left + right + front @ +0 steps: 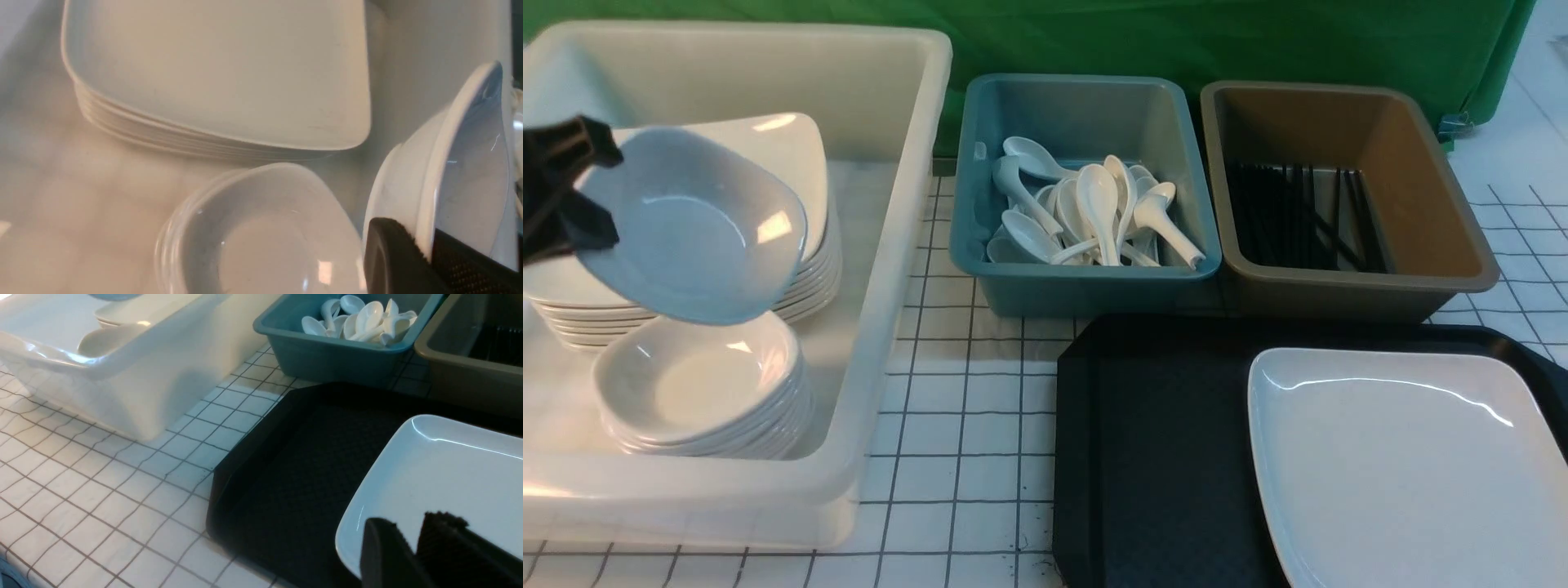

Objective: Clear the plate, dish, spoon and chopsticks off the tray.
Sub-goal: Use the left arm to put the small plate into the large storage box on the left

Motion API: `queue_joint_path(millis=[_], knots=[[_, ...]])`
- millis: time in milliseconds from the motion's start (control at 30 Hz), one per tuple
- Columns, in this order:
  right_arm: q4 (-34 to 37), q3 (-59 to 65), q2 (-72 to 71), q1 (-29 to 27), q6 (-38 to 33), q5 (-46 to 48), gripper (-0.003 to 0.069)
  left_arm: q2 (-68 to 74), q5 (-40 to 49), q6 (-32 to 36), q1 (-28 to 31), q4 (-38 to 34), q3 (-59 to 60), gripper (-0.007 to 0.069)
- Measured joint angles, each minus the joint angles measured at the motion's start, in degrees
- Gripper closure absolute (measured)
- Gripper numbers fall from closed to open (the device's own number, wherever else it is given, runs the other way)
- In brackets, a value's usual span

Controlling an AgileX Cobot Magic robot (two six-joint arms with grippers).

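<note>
Left gripper point(564, 196) clamped on the rim of the tilted dish point(690, 224), above the dish stack point(698, 384) in the white tub point(890, 245). Released tilted, could clatter or slide off. Right gripper point(412, 547) over the plate point(1405, 457) on the tray point(1152, 425); grip unclear.

Gridded table point(964, 457) — tub point(882, 269), two bins point(1094, 286), tray point(1152, 457).

We count one tray point(1152, 441), one plate point(1405, 457) on it, and one lifted dish point(698, 229). Three bins: a white tub point(882, 245), a blue bin point(1086, 290), a brown bin point(1339, 298).
</note>
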Motion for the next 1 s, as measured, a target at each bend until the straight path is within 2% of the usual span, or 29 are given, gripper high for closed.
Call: queue_joint_path(millis=[167,333,633,833,1000], knots=[[0.0,0.0,0.0,0.0,0.0,-0.1,0.0470,0.1,-9.4,-0.6,0.7,-3.1,9.4,0.0609],[0.0,0.0,0.0,0.0,0.0,-0.1,0.0466,0.1,-15.5,-2.7,0.8,-4.7,13.8,0.0609],[0.0,0.0,0.0,0.0,0.0,-0.1,0.0461,0.1,-17.3,-3.2,0.8,-4.9,15.3,0.0602],[0.0,0.0,0.0,0.0,0.0,-0.1,0.0460,0.0,-16.6,-3.3,0.8,-4.9,15.3,0.0539],[0.0,0.0,0.0,0.0,0.0,-0.1,0.0460,-0.2,-13.8,-2.9,0.8,-3.8,15.2,0.0419]])
